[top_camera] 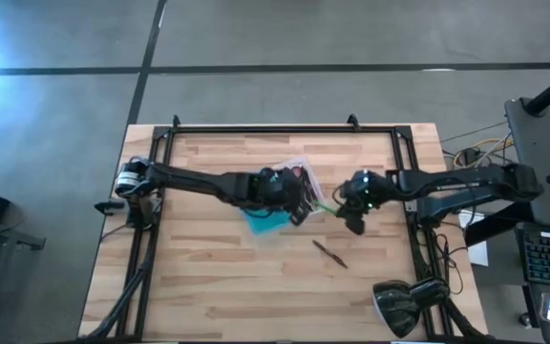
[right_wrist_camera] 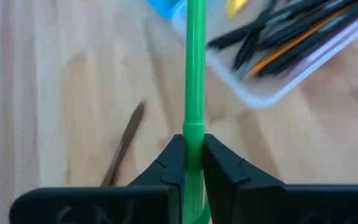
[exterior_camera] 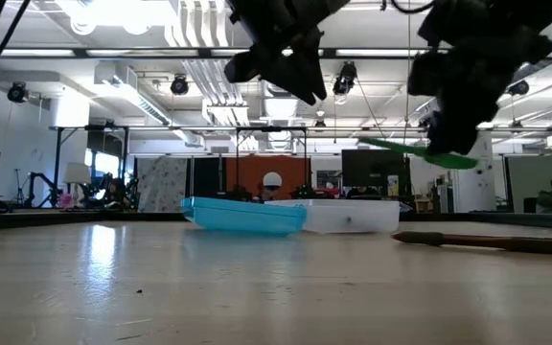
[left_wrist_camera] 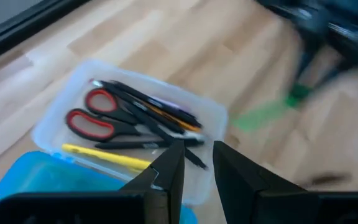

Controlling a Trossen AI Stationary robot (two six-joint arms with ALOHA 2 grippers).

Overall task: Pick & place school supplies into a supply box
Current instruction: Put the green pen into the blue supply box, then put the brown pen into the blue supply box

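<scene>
The supply box lies open on the table, its clear tray [top_camera: 300, 170] next to its teal lid [top_camera: 264, 223]. In the tray [left_wrist_camera: 213, 115] lie red-handled scissors [left_wrist_camera: 95, 118], a yellow pen [left_wrist_camera: 104, 155] and several dark pens. My left gripper [left_wrist_camera: 197, 165] hovers open and empty above the box [exterior_camera: 242, 216]. My right gripper [top_camera: 354, 212] is just right of the box, shut on a green pen [top_camera: 327, 205] that points toward the tray. A dark brown pen [top_camera: 330, 253] lies flat on the table. My right gripper pinches the green pen between its two fingers on the thicker section [right_wrist_camera: 194, 134], just behind the step to the thin shaft. The long thin shaft [right_wrist_camera: 196, 56] sticks out ahead of the fingertips toward the tray. The pen [exterior_camera: 420, 153] is lifted clear of the table, nearly level.
The brown pen [exterior_camera: 487, 241] lies near the table's right near part, below my right gripper. A black desk lamp [top_camera: 404, 304] stands at the near right corner. A black frame [top_camera: 285, 128] runs along the far edge and sides. Bare wood lies on the table's near half.
</scene>
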